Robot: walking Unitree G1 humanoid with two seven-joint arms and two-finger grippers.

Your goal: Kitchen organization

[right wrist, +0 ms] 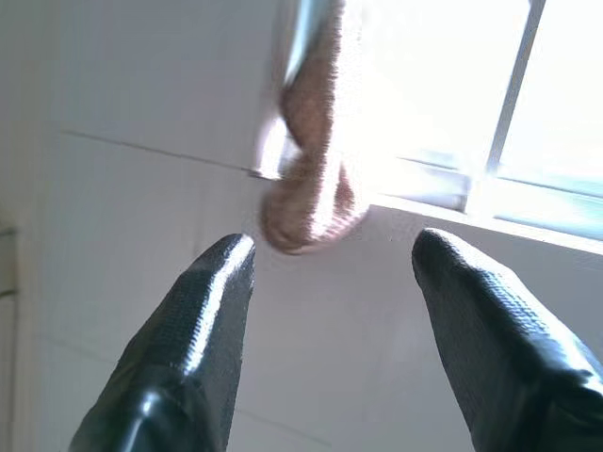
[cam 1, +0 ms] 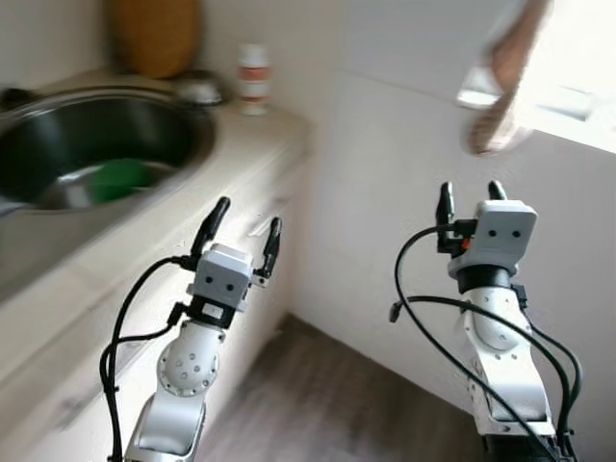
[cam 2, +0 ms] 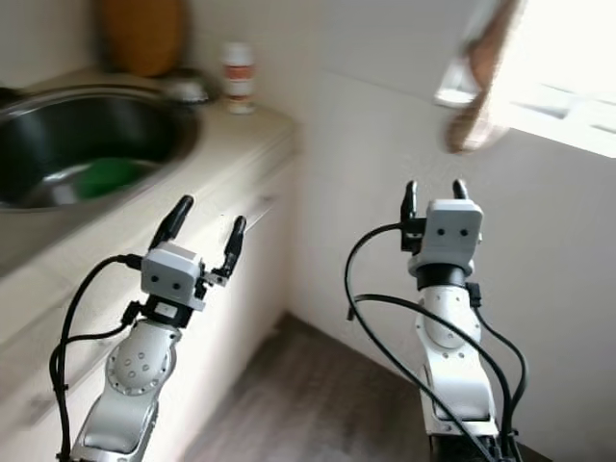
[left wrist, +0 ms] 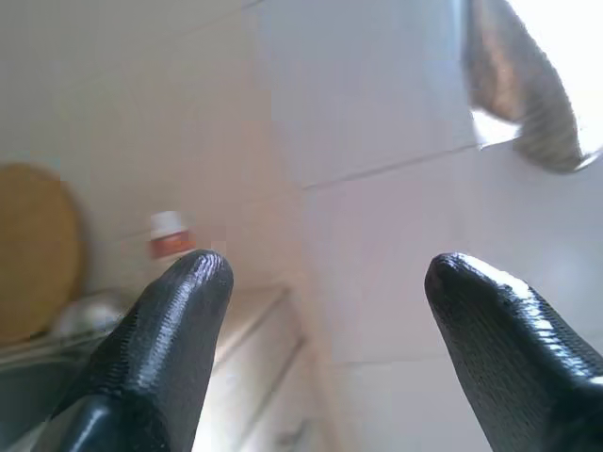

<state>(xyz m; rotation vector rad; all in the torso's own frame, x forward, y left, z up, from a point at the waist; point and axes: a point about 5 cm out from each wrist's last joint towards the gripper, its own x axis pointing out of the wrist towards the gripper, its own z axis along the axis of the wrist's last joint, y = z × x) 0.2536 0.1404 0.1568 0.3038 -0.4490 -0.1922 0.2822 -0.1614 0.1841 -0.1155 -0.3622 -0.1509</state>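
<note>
A steel sink (cam 1: 183, 115) is set in the pale counter (cam 1: 260, 144) on my left, with a green object (cam 1: 120, 178) lying in its bowl. A small white bottle with an orange band (cam 1: 254, 79) stands at the counter's back corner. My left gripper (cam 1: 248, 234) is raised beside the counter's edge, open and holding nothing. My right gripper (cam 1: 471, 204) is up in front of the white tiled wall, open as well, below a brownish cloth (cam 1: 505, 77) hanging by the window.
A round wooden board (cam 1: 154, 34) leans on the wall behind the sink, next to a small metal item (cam 1: 199, 89). A bright window (right wrist: 528, 94) sits above the wall on the right. Dark wood floor (cam 1: 327, 395) lies below, between the cabinet front and the wall.
</note>
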